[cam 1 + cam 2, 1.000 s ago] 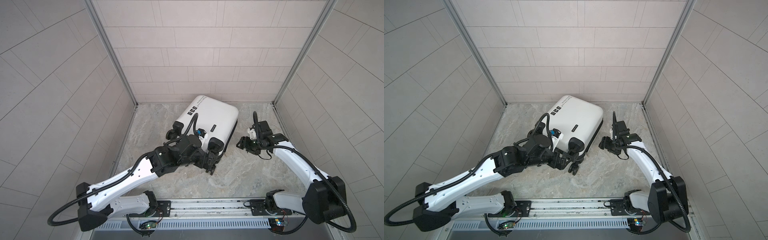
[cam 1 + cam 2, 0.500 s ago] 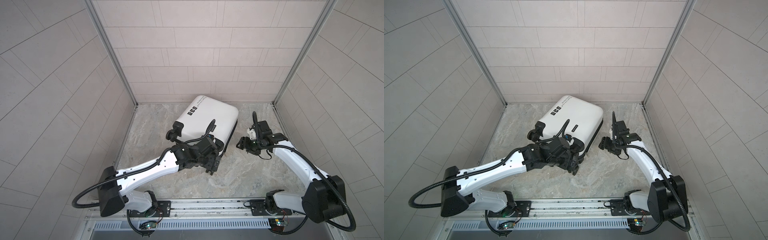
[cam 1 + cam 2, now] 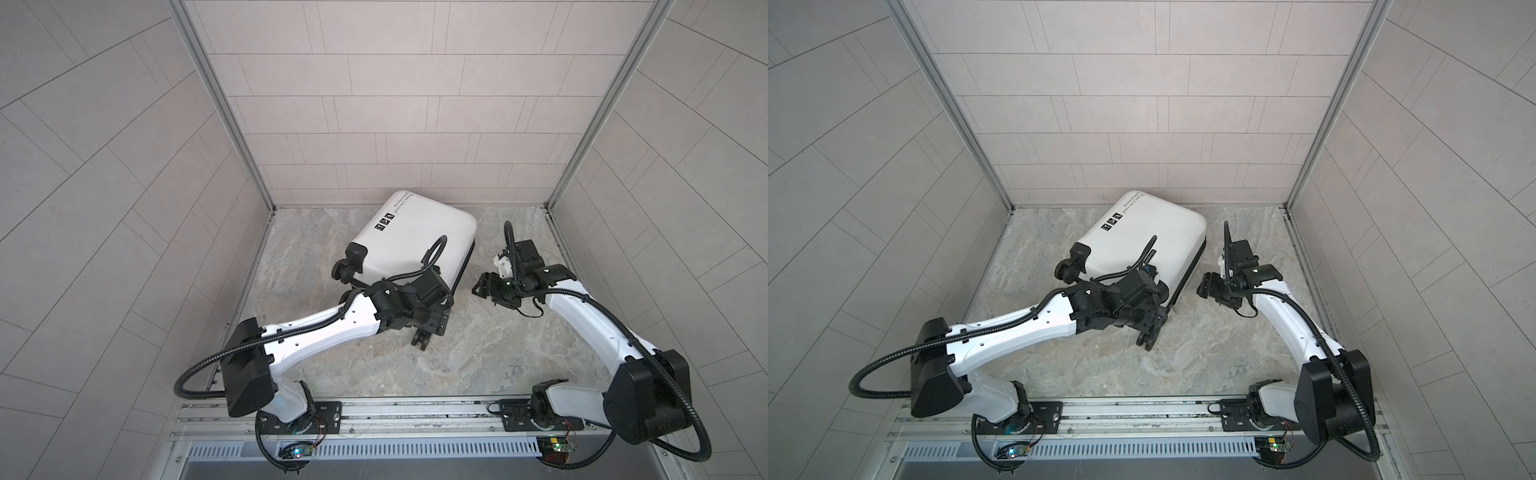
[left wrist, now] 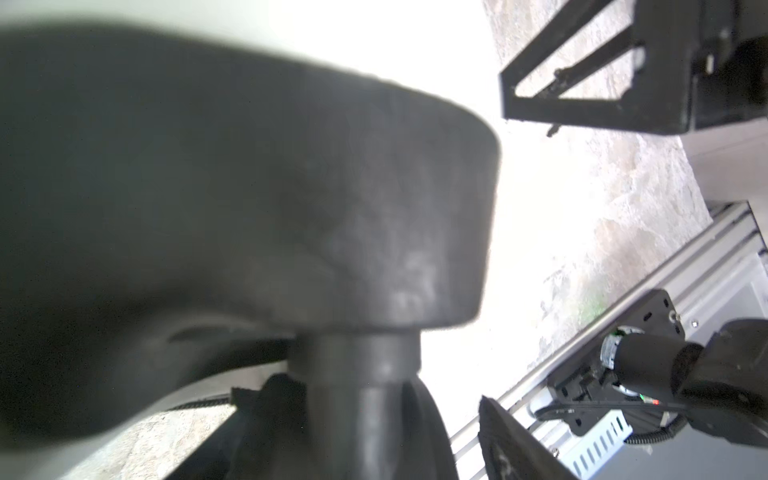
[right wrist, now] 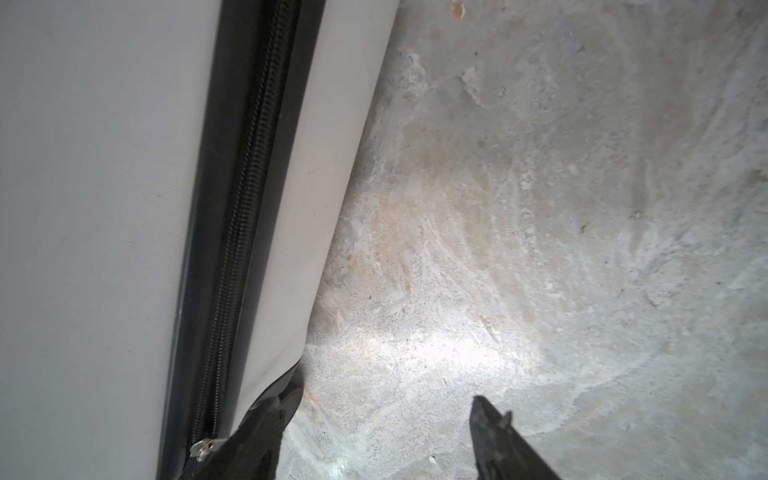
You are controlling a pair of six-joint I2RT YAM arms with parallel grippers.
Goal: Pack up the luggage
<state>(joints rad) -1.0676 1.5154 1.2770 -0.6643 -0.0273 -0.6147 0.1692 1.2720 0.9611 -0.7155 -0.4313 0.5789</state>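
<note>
Smooth white hard-shell luggage [image 3: 415, 237] lay flat, far centre on the veined stone floor [image 3: 478, 361]; my left gripper [image 3: 434, 326], arm stretched low, gaped at its near-right black caster [image 4: 291, 187], my right gripper [image 3: 484, 286] gaped beside its ribbed zipper [image 5: 245, 208]

Luggage [image 3: 415, 237]: flat on table [image 3: 478, 365], back-centre, skewed; far corner near back edge, wheel end twd front-left.
Left wheel [image 3: 345, 270]: at luggage's left corner.
Front wheel [image 3: 419, 343]: at luggage's front corner, mid-table.
Left gripper [image 3: 434, 328]: right at front wheel.
Right gripper [image 3: 484, 286]: just beside luggage's right side, btwn it & table's right edge.
</note>
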